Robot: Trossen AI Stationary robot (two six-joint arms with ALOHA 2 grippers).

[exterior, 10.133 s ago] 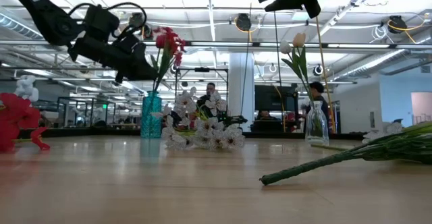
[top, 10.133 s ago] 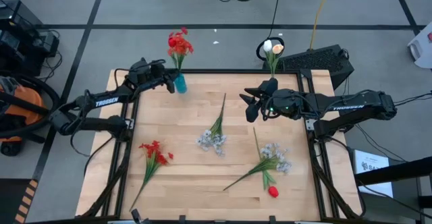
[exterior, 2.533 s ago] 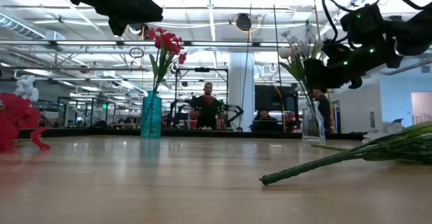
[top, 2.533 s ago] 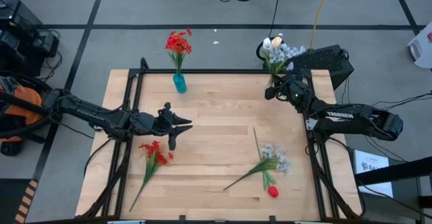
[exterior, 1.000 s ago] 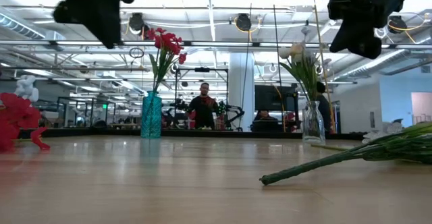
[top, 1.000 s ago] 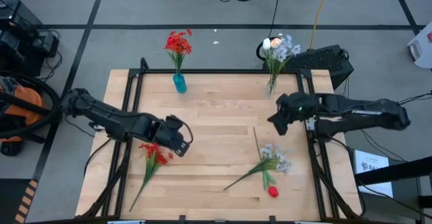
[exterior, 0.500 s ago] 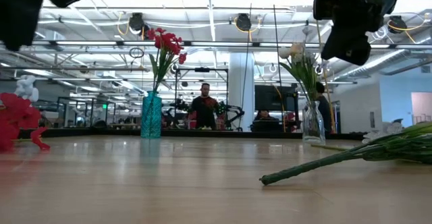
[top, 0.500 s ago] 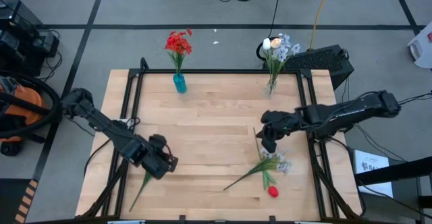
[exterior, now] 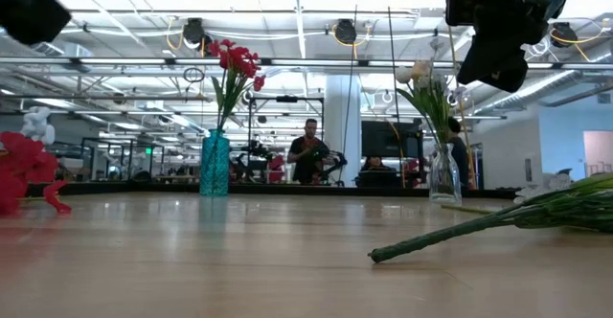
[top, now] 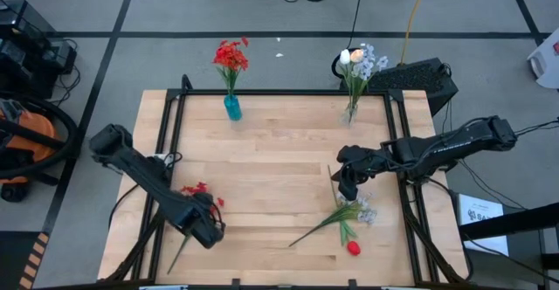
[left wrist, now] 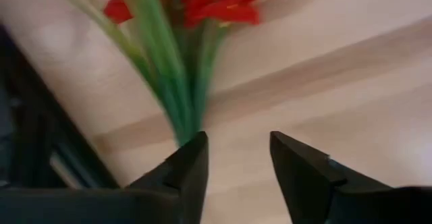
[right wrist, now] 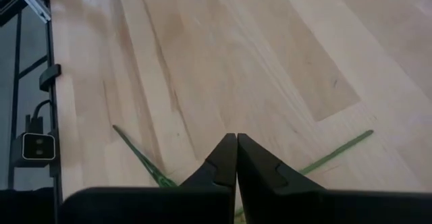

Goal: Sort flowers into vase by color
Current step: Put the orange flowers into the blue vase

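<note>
A red clustered flower point(top: 197, 190) lies on the table's near left, its stem point(top: 177, 257) running toward the near edge. My left gripper point(top: 208, 231) hangs open over that stem. In the left wrist view the green stems point(left wrist: 177, 96) pass out of sight behind one fingertip and do not lie between the fingers. My right gripper point(top: 348, 185) is shut above the stems of the pale sprays point(top: 354, 208) at the near right. A red tulip bud point(top: 353, 248) lies close by. A teal vase point(top: 232, 107) holds red flowers, and a clear vase point(top: 351, 112) holds pale ones.
Both vases stand at the table's far edge, and bare wood lies between the two arms. Loose green stems point(right wrist: 140, 155) lie on the wood under my right gripper. Black frame rails point(top: 166, 141) run along the table's sides. A person point(exterior: 308, 155) stands in the room behind.
My left gripper has swung toward the near edge, from beside the red blooms to over the flower's stem. My right gripper has moved toward the near edge, to above the pale sprays' stems, then held still. A pale spray has moved from the middle of the table into the clear vase.
</note>
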